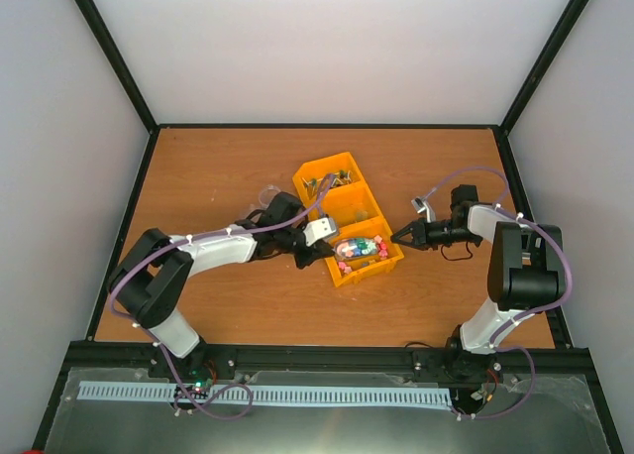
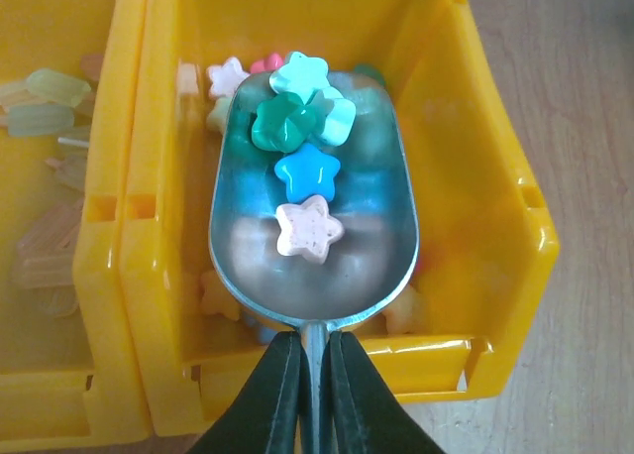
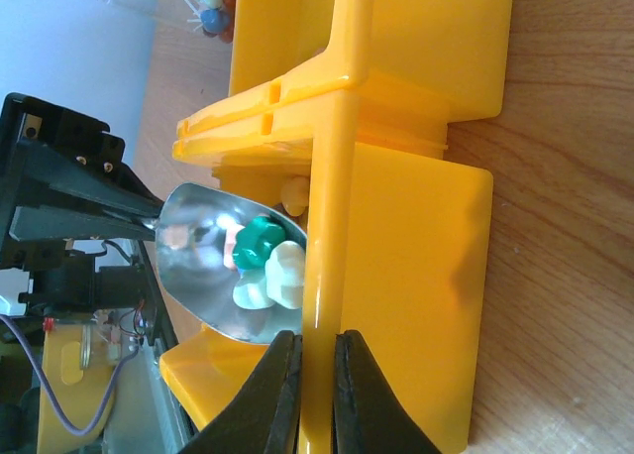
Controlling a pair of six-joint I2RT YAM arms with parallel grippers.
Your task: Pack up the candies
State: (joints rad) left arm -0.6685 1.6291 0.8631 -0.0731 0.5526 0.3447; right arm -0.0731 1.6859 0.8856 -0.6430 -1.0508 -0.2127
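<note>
**Loaded scoop held over the near compartment**

Your left pincer (image 2: 317,350) is clamped on the handle of a metal scoop (image 2: 371,266). The scoop carries several star-shaped candies (image 2: 307,171) over the nearest compartment of the yellow bin (image 2: 500,211), and more candies lie beneath it. Your right pincer (image 3: 317,350) is pinched on the bin's wall. The bin sits on the wooden bench (image 2: 584,127). The next compartment holds pale translucent pieces (image 2: 45,97).

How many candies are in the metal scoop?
5 in the scoop: pink candy nearest the handle, blue next, then green, mint and cyan piled at the tip; more may hide beneath.
</note>
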